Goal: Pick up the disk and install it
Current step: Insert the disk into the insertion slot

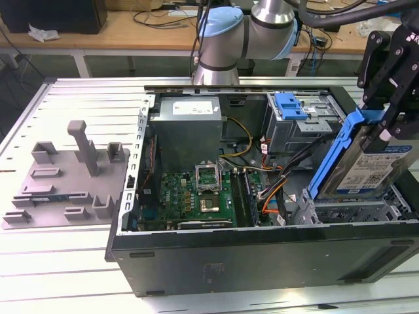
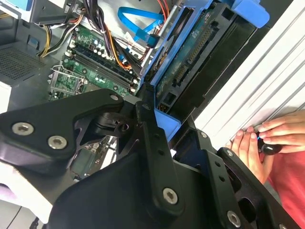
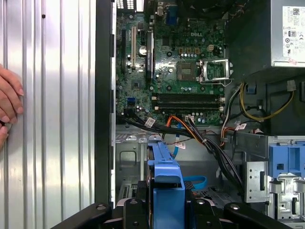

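In the exterior view the disk (image 1: 372,169), silver with a white-and-blue label and a bright blue carrier frame, hangs tilted over the front right corner of the open computer case (image 1: 262,258). My black gripper (image 1: 385,129) is shut on its upper end. Its lower end is just above the grey metal drive cage (image 1: 357,210). The second wrist view looks along the disk's (image 2: 200,52) green circuit-board underside, with the gripper (image 2: 162,121) clamped on the blue frame. In the first wrist view the blue carrier edge of the disk (image 3: 167,174) sticks out from the gripper (image 3: 167,210) above the cage.
The case holds a green motherboard (image 1: 196,193), a grey power supply (image 1: 190,114), bundled cables (image 1: 275,176) and a blue latch plate (image 1: 291,104). A curved blue cable (image 3: 195,181) lies near the cage. A grey fixture (image 1: 65,170) sits on the exterior view's left. A person's hand (image 2: 267,138) rests on the ribbed table beside the case.
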Robot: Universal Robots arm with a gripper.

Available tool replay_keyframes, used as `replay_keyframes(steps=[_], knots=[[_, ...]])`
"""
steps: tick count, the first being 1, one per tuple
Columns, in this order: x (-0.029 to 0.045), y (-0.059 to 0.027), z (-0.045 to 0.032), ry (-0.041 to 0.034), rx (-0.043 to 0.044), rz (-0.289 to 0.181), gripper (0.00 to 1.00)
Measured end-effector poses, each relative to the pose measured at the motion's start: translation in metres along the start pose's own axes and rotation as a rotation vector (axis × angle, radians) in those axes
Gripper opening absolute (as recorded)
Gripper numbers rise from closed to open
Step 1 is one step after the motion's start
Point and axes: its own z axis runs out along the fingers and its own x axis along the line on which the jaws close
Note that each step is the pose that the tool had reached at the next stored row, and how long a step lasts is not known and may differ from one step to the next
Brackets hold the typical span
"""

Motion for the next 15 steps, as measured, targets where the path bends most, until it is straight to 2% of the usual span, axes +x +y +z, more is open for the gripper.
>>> replay_keyframes(steps=[15], knots=[[0.0005, -0.0005, 0.0078, -0.0001, 0.0003, 0.007, 0.37]])
